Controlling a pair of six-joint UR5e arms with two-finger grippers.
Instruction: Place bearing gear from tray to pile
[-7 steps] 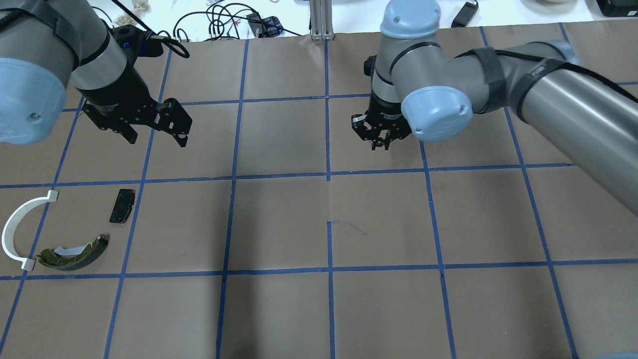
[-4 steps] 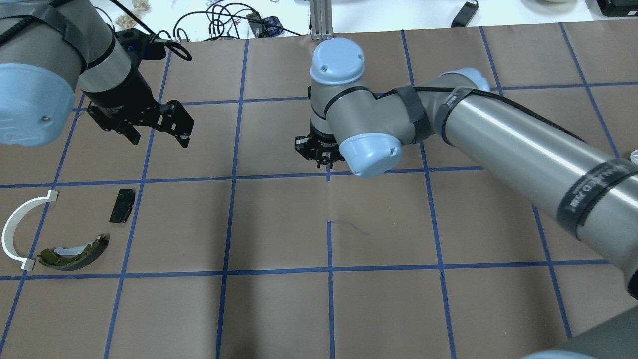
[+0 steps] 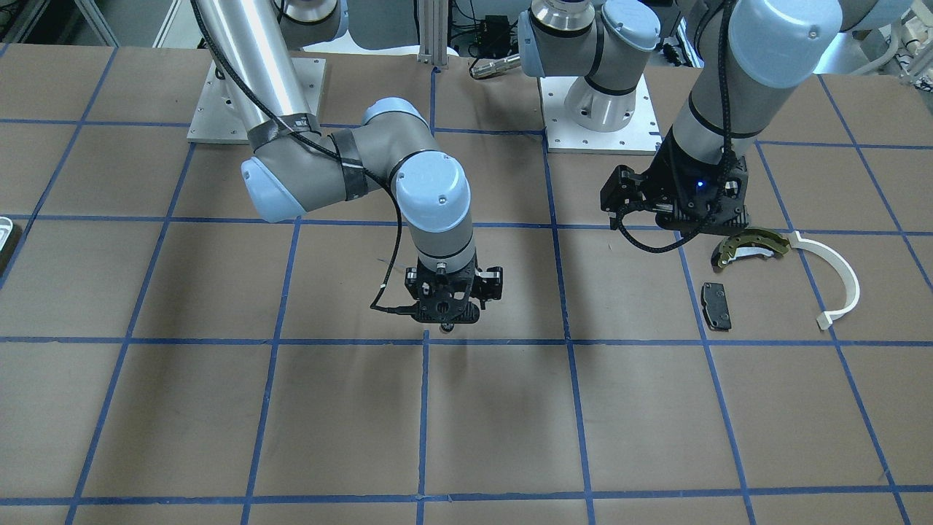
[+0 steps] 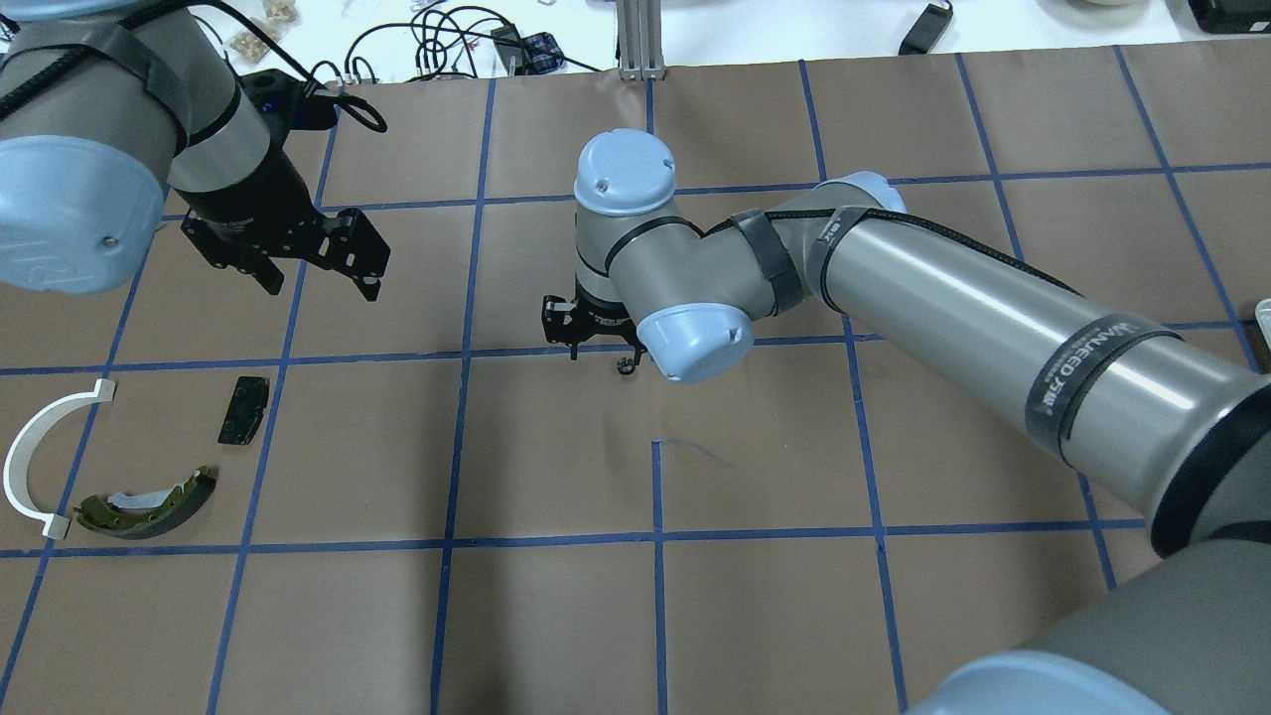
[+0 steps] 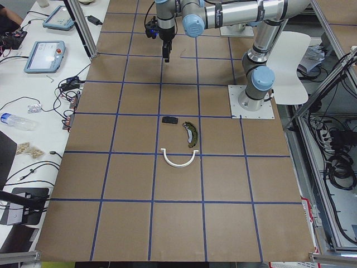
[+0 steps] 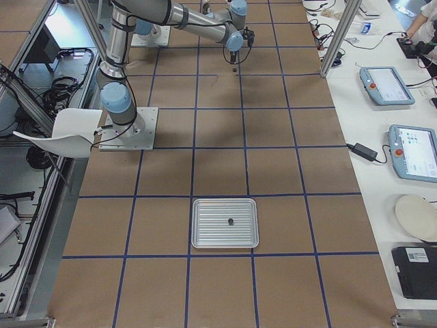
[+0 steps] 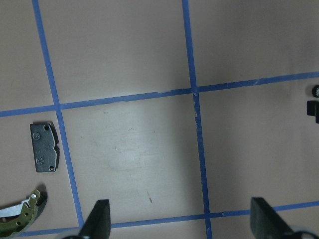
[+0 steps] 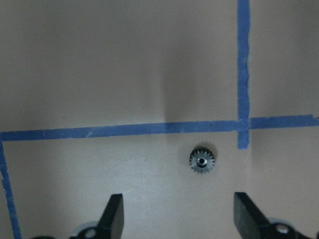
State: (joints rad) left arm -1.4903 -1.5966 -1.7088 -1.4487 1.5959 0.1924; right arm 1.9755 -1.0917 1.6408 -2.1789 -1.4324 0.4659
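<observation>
A: Position of bearing gear?
B: Appears to lie flat on the brown paper, just beside a crossing of blue tape. Fully at rest or not, hard to tell from the wrist view. Mid-table, well apart from the tray and from the pile.
A: Right gripper?
B: Hangs directly over the gear, fingers spread wide, pinching nothing.
A: Contents of pile?
B: Olive brake shoe, white arc, black pad, near one another at the table's left end.
A: Left gripper?
B: Hovers near the pile, likewise spread, holding nothing. Note one small dark part on the tray.
</observation>
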